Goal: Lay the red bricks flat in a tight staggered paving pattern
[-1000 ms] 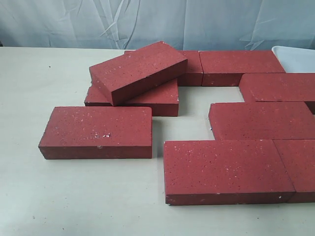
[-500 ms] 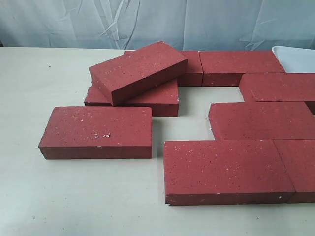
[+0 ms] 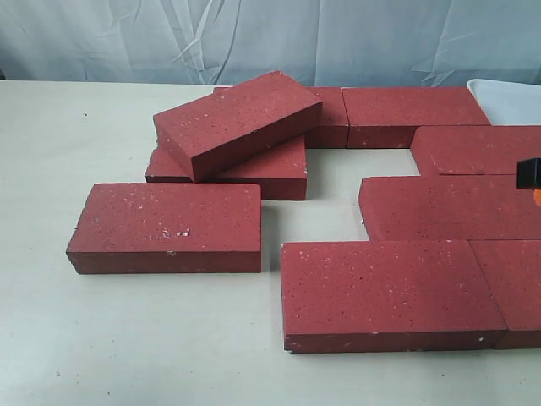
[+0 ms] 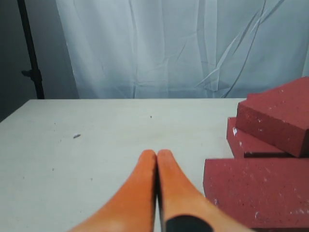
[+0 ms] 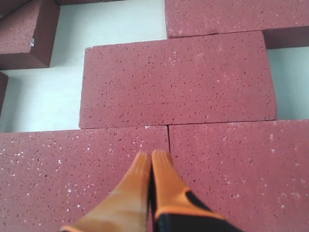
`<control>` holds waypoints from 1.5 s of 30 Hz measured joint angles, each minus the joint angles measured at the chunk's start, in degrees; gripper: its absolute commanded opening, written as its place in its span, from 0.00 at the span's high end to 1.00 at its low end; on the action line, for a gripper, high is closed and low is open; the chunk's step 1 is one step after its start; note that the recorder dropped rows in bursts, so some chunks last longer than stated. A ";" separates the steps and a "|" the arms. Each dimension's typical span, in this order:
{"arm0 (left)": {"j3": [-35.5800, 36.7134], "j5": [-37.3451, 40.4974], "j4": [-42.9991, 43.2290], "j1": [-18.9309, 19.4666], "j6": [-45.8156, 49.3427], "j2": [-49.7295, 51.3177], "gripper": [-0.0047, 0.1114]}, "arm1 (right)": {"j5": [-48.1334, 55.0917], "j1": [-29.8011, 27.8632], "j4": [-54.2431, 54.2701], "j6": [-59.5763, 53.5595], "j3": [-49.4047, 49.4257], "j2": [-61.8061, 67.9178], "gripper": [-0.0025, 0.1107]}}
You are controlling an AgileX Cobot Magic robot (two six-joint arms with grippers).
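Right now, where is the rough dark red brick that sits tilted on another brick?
In the exterior view, the tilted rough dark red brick lies left of centre, propped on a flat red brick, behind the lone red brick at front left.

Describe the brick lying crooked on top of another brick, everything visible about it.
The top brick is a dark red rectangular slab, rough and matte with tiny white flecks. It rests on the lower brick, turned diagonally across it and apparently slightly tilted. Whether its far end touches the back-row brick cannot be told.
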 measured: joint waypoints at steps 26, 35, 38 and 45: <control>0.00 -20.31 0.00 0.00 0.00 0.00 0.96 | -0.37 0.00 0.26 0.00 0.00 0.13 0.98; -2.74 -14.54 -5.95 0.00 0.00 1.03 0.96 | -1.19 0.00 1.43 0.00 0.00 0.13 0.98; -6.80 -10.04 -4.57 0.00 0.04 4.30 0.96 | -1.63 0.00 1.79 0.00 0.00 0.13 0.98; -17.64 0.45 -3.46 0.00 0.24 16.21 0.96 | -2.43 0.00 2.34 0.00 0.00 0.13 0.98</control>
